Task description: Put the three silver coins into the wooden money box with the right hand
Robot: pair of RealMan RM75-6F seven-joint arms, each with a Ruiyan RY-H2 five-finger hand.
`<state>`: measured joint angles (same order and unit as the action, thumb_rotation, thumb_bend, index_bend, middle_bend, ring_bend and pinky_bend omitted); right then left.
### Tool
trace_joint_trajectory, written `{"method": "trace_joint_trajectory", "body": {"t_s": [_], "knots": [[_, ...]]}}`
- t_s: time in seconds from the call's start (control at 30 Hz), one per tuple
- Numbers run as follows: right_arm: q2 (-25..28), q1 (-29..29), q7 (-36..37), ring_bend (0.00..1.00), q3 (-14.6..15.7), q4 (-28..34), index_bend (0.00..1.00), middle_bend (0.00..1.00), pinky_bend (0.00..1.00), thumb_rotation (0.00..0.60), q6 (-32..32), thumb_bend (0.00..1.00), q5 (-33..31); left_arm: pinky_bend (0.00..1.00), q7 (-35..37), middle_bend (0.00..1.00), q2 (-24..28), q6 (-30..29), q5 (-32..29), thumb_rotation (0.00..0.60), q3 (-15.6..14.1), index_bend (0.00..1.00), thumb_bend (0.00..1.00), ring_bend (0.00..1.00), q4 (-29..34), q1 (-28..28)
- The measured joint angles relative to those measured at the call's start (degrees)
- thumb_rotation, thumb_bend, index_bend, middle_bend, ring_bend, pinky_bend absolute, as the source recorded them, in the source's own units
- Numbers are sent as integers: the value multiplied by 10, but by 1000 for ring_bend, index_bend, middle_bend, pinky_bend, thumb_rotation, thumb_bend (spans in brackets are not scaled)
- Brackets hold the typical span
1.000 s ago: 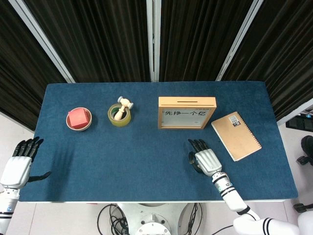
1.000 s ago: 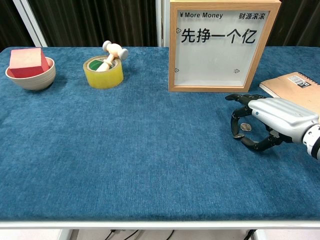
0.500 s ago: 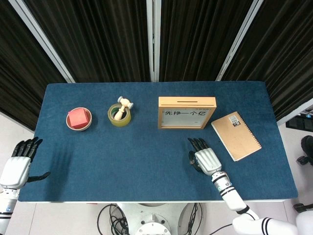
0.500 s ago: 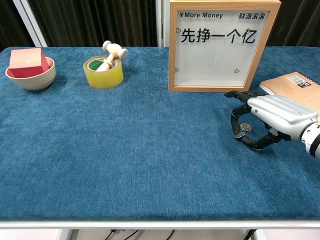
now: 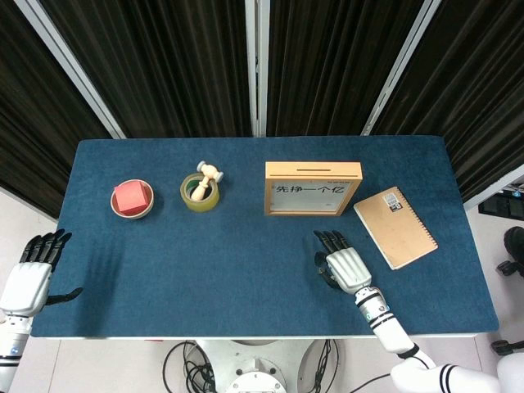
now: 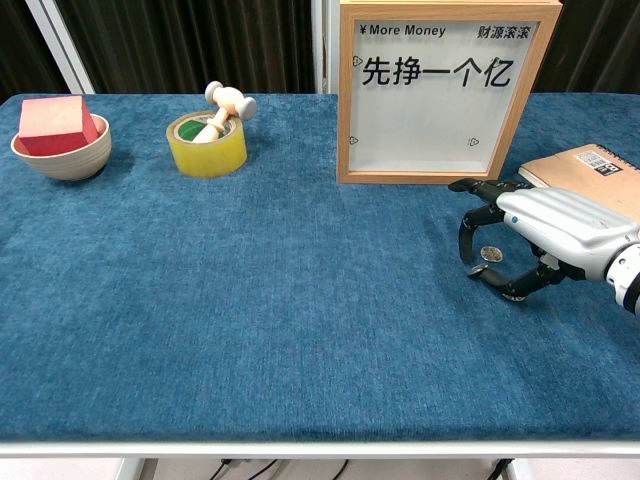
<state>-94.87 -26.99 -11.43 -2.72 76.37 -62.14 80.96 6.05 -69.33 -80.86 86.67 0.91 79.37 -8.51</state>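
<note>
Right hand (image 6: 545,235) lies palm down over the table (image 6: 250,300), just in front of the wooden money box (image 6: 437,90), fingers (image 6: 468,232) curled down and thumb opposed around silver coins (image 6: 490,254) lying on the cloth; contact cannot be told. Left hand (image 5: 33,274) hangs off the table's left edge, fingers spread, holding nothing.

On the table (image 5: 246,270) the bowl (image 5: 131,201) sat far left, tape roll (image 5: 199,193) just right of it, money box (image 5: 313,188) right of centre, notebook (image 5: 395,227) beside it, right hand (image 5: 342,264) in front
</note>
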Motion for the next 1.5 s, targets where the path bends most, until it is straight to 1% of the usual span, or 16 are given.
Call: {"method": "trace_joint_trajectory", "body": {"t_s": [0.13,0.47,0.6,0.73,0.83,1.03,1.13,1.23,1.27,1.4,1.5], "knots": [[0,0,-1,0,-1,-1,528,0,0,600,0,366,-1,0,0,0,1,0,0,553,0,8,30,0,1,0],[-3,2,-2,0,-3,-4,652,1,0,600,-7,375,-1,0,2,0,2,0,0,554,-1,8,29,0,2,0],[1,5,-4,0,-6,-1,674,4,0,600,-14,376,-2,0,1,0,3,-1,1,552,-1,8,30,0,6,1],[16,8,3,0,-13,17,695,8,0,600,-31,375,1,0,-3,0,5,-4,3,552,-2,8,30,0,12,2],[39,13,13,0,-23,46,704,11,0,600,-52,375,6,0,-7,0,7,-8,6,549,-2,8,30,0,17,3],[108,31,39,0,-45,137,714,9,0,600,-125,376,33,0,-14,0,10,-16,14,550,-3,8,30,0,29,3],[142,44,54,0,-56,182,718,16,0,600,-177,376,59,0,-16,0,12,-17,16,550,-3,8,30,0,32,3],[176,55,58,0,-75,224,722,25,0,600,-228,376,88,0,-16,0,14,-18,18,551,-3,8,30,0,35,3],[189,57,56,0,-87,236,722,27,0,600,-241,375,95,0,-16,0,14,-18,19,553,-3,8,30,0,36,2],[209,49,19,0,-130,256,736,40,0,600,-244,381,84,0,-17,0,14,-19,23,550,-5,8,30,0,38,2],[217,26,-30,0,-164,264,739,41,0,600,-223,383,49,0,-18,0,14,-21,26,553,-6,8,30,0,40,2]]}}
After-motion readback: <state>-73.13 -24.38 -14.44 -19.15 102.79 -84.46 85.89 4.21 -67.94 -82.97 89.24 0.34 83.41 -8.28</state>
